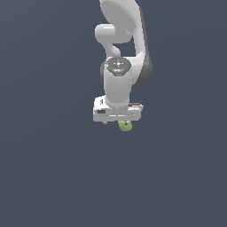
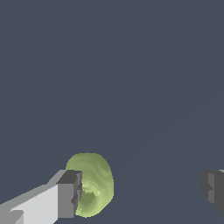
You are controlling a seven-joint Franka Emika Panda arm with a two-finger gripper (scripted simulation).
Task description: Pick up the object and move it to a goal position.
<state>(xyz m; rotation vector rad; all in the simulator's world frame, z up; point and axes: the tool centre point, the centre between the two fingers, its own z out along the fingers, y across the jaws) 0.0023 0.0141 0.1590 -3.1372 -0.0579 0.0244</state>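
Observation:
The object [image 2: 94, 183] is a small yellow-green, roundish matte lump. In the wrist view it lies beyond the left finger, which partly covers it, and well apart from the other finger [image 2: 213, 191]. My gripper [image 2: 142, 193] is open, with a wide gap between the jaws. In the exterior view the object [image 1: 126, 127] peeks out just below the white gripper hand [image 1: 116, 122], toward the exterior view's right side of it. The fingers are mostly hidden there by the hand.
The white arm [image 1: 119, 53] rises behind the hand in the exterior view. A flat dark grey-blue surface [image 1: 53, 168] fills the rest of both views.

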